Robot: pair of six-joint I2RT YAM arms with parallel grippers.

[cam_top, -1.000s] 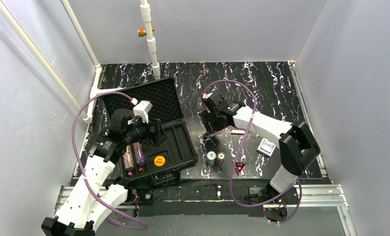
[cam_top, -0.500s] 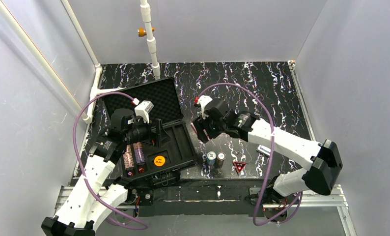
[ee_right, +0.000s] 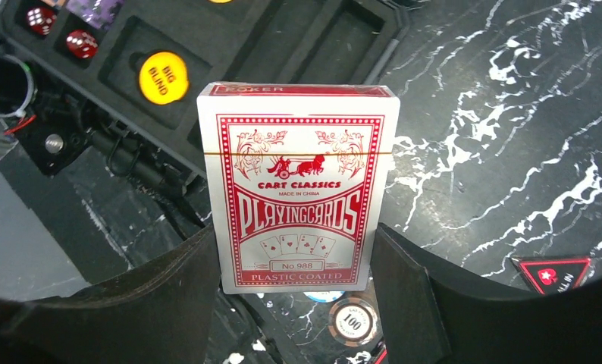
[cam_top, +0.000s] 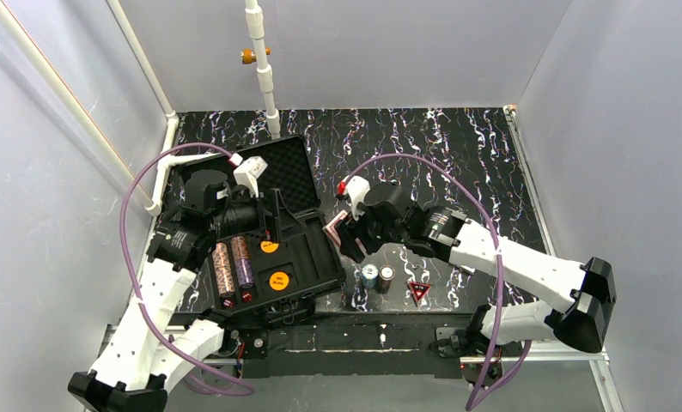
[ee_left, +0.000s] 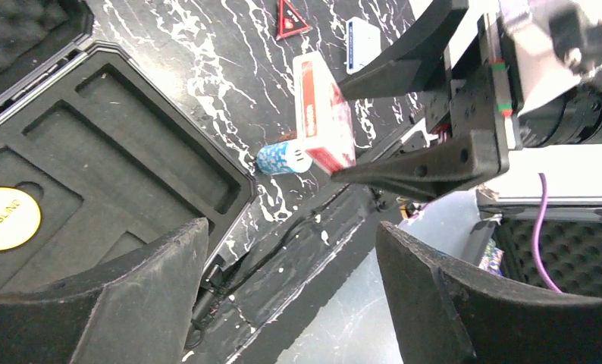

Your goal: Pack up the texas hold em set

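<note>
While right gripper (ee_right: 296, 254) clamps rectangular red deck (ee_right: 298, 182), left gripper (ee_left: 290, 235) apart above slotted tray (ee_left: 142, 163).

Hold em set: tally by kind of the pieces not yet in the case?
Chip stacks: 2
Card decks: 2 (red deck in the right fingers, blue deck lying loose)
Red triangles: 2
Total: 6

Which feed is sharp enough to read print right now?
Right wrist: print on the red card deck crisp, right fingers dark and soft. Left wrist: left fingers blurred, Big Blind disc readable. Top external: evenly lit, print too small.
</note>
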